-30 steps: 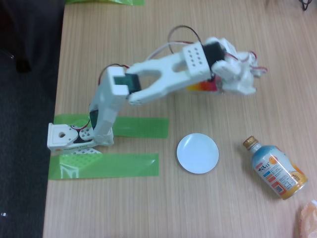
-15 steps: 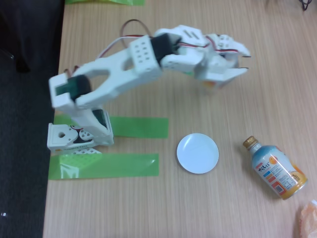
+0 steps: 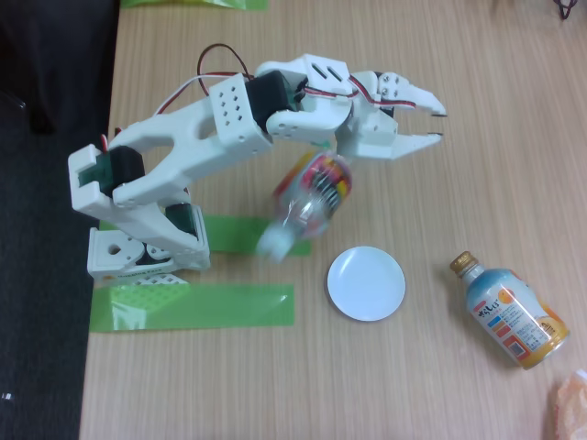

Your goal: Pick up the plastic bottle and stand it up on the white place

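The plastic bottle (image 3: 315, 194) is below my raised gripper (image 3: 440, 126) in the fixed view. It is tilted and blurred, with its white cap pointing down-left. Its clear ribbed body and red-yellow label show, while its base end is hidden under the gripper's body. My jaws stand close together, and their tips, which point right, have nothing between them. The white place (image 3: 366, 283), a flat round disc, lies bare on the wooden table, just right of and below the cap.
A shorter blue-and-orange bottle (image 3: 509, 312) with a gold cap lies on its side right of the disc. Two green tape strips (image 3: 248, 236) lie by the arm's base (image 3: 128, 257). The table's left edge runs beside the base. An orange thing (image 3: 570, 403) shows at the bottom right corner.
The arm has risen and swung left. The bottle left the table with the gripper, and its cap end has now swung down toward the disc.
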Action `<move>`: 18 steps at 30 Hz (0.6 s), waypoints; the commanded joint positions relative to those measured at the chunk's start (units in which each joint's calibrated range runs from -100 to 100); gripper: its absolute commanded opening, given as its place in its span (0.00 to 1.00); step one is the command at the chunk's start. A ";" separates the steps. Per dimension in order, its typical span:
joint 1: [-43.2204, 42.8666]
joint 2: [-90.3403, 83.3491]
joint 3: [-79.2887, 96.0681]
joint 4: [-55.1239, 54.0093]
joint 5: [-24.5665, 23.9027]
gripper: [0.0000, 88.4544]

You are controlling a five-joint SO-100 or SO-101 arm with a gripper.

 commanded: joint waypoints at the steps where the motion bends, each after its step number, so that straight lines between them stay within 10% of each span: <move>1: 0.59 -1.84 -0.71 -0.84 0.12 0.11; 9: 8.89 -1.92 -0.08 -0.92 -1.19 0.11; 18: 16.74 -3.52 0.01 0.02 -21.39 0.11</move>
